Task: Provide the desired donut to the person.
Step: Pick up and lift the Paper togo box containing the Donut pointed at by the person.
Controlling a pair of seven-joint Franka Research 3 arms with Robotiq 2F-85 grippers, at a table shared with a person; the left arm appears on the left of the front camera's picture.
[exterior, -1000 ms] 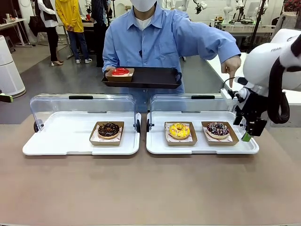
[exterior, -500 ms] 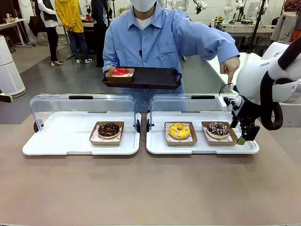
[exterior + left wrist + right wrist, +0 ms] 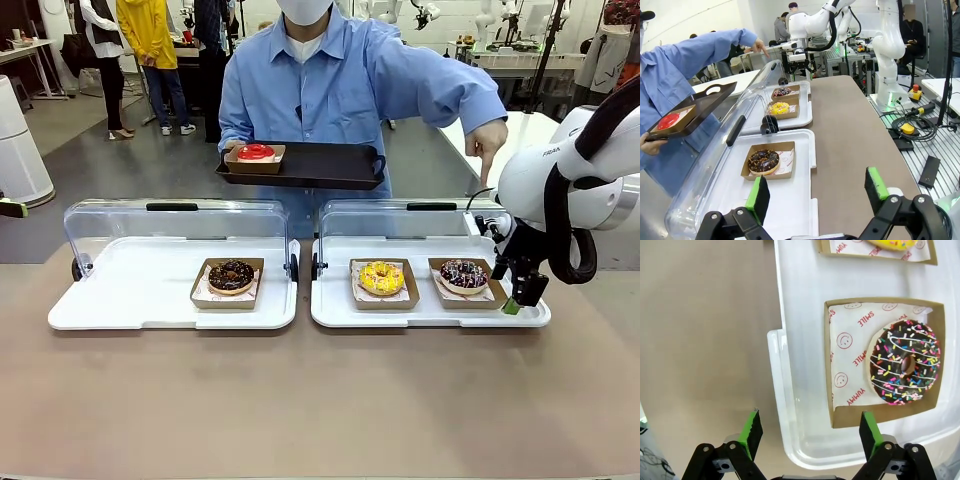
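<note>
The person (image 3: 340, 80) in a light blue shirt holds a black tray (image 3: 320, 172) carrying a red donut (image 3: 256, 152), and points a hand (image 3: 490, 140) down at the right end of the table. A sprinkled chocolate donut (image 3: 463, 274) sits there in its box beside a yellow donut (image 3: 381, 277). My right gripper (image 3: 520, 295) hovers open just right of that box, which lies ahead of its fingers and off to one side (image 3: 905, 367). A chocolate donut (image 3: 231, 276) with small orange-yellow bits sits on the left tray. My left gripper (image 3: 817, 189) is open up beyond that tray's left end, holding nothing.
Two white trays (image 3: 120, 300) (image 3: 430, 315) lie side by side, their clear lids (image 3: 175, 225) hinged up at the back. Bare table stretches in front of them. Cables and a yellow device (image 3: 907, 127) lie beside the table in the left wrist view.
My right gripper has come down and slightly inward to the right tray's end. The person's pointing hand has shifted a little. The donuts have not moved.
</note>
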